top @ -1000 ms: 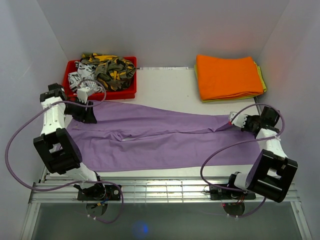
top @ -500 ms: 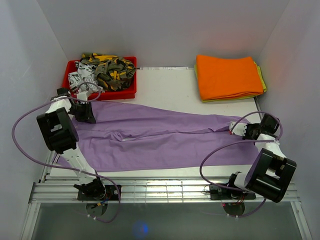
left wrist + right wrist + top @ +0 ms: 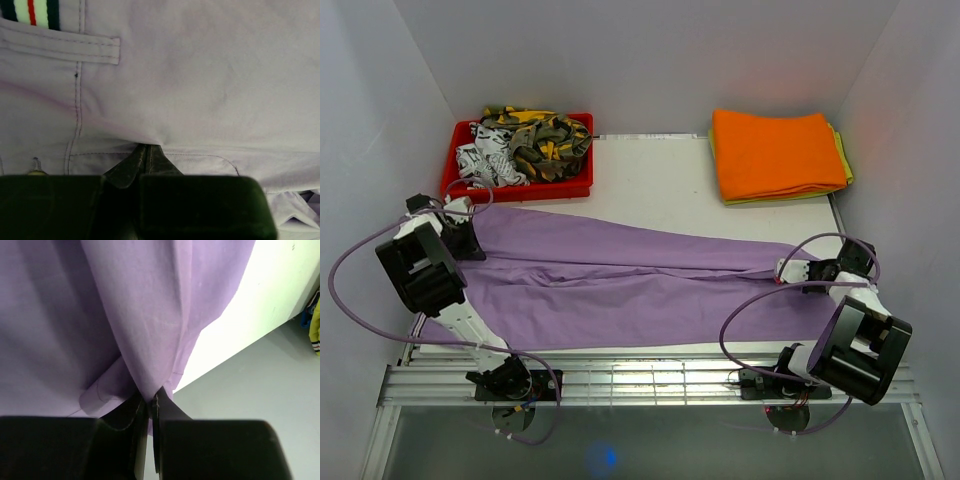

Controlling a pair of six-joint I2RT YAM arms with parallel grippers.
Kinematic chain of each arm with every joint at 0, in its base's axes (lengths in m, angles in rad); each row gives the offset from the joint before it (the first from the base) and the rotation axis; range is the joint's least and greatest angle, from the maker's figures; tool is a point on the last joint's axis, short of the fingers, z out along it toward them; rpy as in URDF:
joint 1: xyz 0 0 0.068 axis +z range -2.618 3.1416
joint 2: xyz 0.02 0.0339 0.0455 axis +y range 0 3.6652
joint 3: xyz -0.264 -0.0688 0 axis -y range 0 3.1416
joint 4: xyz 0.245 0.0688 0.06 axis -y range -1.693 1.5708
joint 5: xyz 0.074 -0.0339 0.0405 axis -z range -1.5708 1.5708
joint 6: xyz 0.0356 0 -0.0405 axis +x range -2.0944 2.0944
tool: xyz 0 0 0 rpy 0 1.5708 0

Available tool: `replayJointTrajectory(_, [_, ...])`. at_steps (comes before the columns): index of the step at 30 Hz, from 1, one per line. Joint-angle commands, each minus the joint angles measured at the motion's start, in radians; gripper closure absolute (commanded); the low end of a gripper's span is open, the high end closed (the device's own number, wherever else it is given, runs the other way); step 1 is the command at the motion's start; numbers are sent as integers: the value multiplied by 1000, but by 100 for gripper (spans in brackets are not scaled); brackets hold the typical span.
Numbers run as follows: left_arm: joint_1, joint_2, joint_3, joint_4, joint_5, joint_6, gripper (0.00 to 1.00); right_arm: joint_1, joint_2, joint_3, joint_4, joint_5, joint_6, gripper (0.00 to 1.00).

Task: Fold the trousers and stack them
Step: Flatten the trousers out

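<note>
Both closed: left hand (image 3: 147,151) and right hand (image 3: 150,394) pinch opposite edges of the trousers (image 3: 640,275)

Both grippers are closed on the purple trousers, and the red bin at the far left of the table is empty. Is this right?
Not quite. The red bin is not empty: the top external view shows camouflage and black-and-white patterned garments heaped in it. The rest holds: the left gripper and the right gripper are each closed on the trousers.
</note>
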State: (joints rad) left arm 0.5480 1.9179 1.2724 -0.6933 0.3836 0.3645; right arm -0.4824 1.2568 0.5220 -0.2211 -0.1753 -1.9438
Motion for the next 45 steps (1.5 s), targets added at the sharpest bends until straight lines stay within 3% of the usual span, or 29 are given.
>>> replayJointTrajectory(1, [50,21,-38,-5,-190,51,92,-7,12,61,78,-22,38,92])
replayJointTrajectory(5, [50,46,14,-58,-134,33,89,10,53,133,256,-69,111,92])
replayJointTrajectory(7, [50,67,35,-72,-126,21,89,33,79,203,256,-76,137,92])
replayJointTrajectory(12, [50,59,30,-81,-111,28,89,51,124,309,-47,-81,93,92])
replayJointTrajectory(17, [50,21,9,-89,-114,60,88,-30,35,130,-84,-40,-105,92])
replayJointTrajectory(19, [50,9,5,-103,-106,71,85,-54,26,87,-80,23,-161,60])
replayJointTrajectory(20, [50,3,5,-110,-97,77,81,-61,29,79,-83,40,-156,32])
replayJointTrajectory(21, [50,-5,7,-121,-75,92,71,-65,36,87,-84,69,-126,4])
replayJointTrajectory(23, [49,-38,11,-153,-54,112,63,-71,49,139,-164,88,-75,4])
replayJointTrajectory(25, [49,-69,19,-195,-8,145,56,-93,82,293,-272,54,26,4])
replayJointTrajectory(30, [33,-184,61,-253,89,185,53,-117,183,668,-698,-68,206,2])
replayJointTrajectory(33, [7,-221,68,-250,120,200,53,-104,257,852,-825,-180,327,2])
replayJointTrajectory(35, [-16,-229,71,-241,130,185,53,-85,329,932,-840,-188,409,0])
replayJointTrajectory(38, [-40,-215,88,-232,135,156,53,-32,452,1018,-868,-188,541,17])
replayJointTrajectory(42, [-68,-181,108,-216,135,123,53,25,578,1059,-778,-141,727,27])
replayJointTrajectory(45, [-72,-158,120,-213,132,110,53,67,616,1012,-703,-110,747,27])
